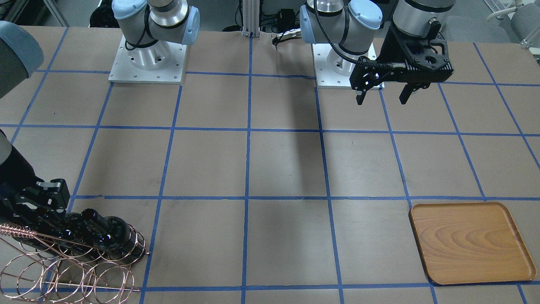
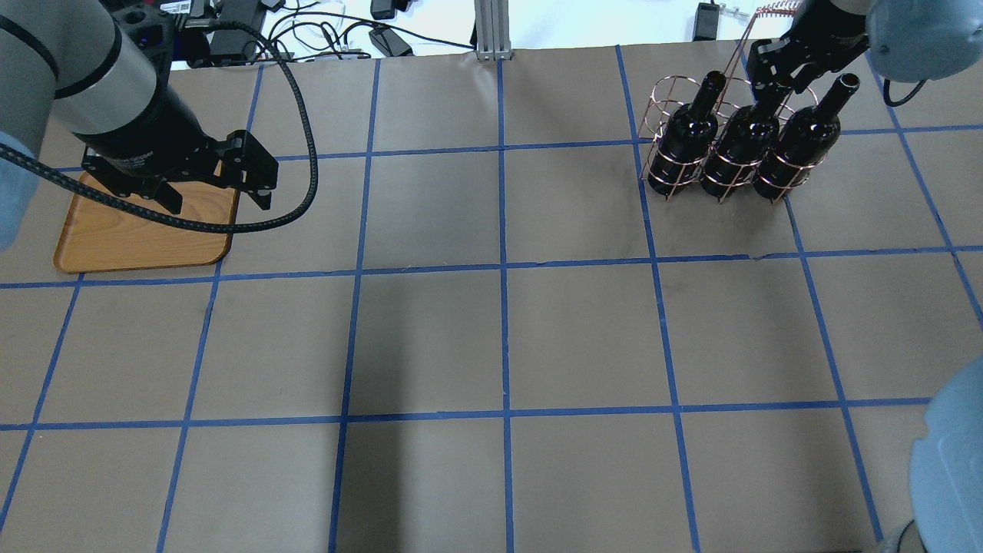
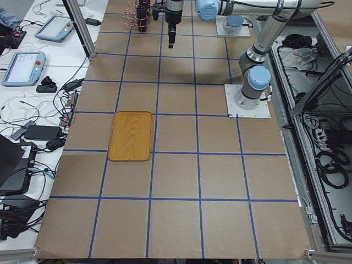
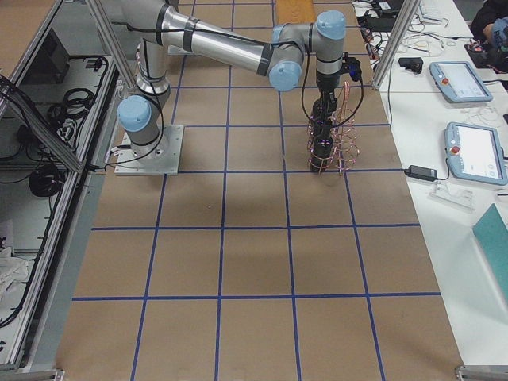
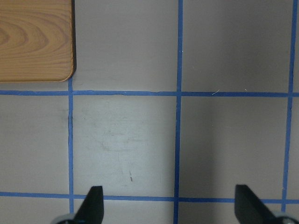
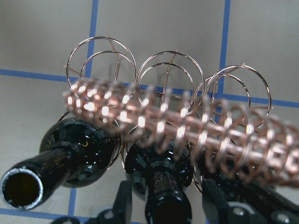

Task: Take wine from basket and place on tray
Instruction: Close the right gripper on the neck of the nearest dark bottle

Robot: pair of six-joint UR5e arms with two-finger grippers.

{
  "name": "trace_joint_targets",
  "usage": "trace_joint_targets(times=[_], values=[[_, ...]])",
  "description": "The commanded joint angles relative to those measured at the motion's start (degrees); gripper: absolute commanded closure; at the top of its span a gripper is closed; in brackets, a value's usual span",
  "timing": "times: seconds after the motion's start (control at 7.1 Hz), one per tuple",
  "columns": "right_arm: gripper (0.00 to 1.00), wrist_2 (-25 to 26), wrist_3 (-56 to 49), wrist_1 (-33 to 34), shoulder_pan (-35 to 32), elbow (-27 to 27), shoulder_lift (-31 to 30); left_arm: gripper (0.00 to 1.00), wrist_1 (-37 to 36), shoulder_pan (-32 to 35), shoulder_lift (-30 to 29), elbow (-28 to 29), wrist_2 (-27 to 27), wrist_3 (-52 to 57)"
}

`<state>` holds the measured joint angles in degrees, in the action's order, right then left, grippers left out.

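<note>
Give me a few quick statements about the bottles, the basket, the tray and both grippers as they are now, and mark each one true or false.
1. The basket holds three bottles. True.
2. The tray has a bottle on it. False: nothing lies on it.
3. The left gripper is open and holds nothing. True.
4. The right gripper is clamped on the basket's handle. False: it straddles the neck of the middle bottle, open, below the handle.
</note>
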<state>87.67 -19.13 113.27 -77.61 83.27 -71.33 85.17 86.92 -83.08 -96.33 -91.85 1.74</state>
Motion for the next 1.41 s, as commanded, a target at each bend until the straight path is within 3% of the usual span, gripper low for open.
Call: trace_joint_targets(times=[0.0,0.14,0.28,0.42,0.56,0.99,1.27], values=[[0.41,-0.4,0.0,0.4,0.0,0.0,0.2,0.00,0.0,0.0,-0.1,0.0,0.0,-0.1],[0.47,-0.4,0.1,0.4,0.0,0.0,0.2,0.00,0.0,0.0,-0.1,0.0,0.0,0.0],[0.60,-0.4,0.0,0.3,0.0,0.0,0.2,0.00,0.0,0.0,-0.1,0.0,0.0,-0.1],[0.88,0.2,-0.1,0.3,0.0,0.0,0.1,0.00,0.0,0.0,-0.1,0.0,0.0,0.0],[1.00,0.6,-0.1,0.2,0.0,-0.4,-0.2,0.00,0.0,0.0,-0.1,0.0,0.0,-0.1],[1.00,0.5,-0.1,-0.8,0.0,-1.4,-1.4,0.00,0.0,0.0,-0.1,0.0,0.0,-0.1],[1.00,0.6,-0.3,-6.1,0.0,-3.1,-5.1,0.00,0.0,0.0,0.0,0.0,0.0,-0.2]])
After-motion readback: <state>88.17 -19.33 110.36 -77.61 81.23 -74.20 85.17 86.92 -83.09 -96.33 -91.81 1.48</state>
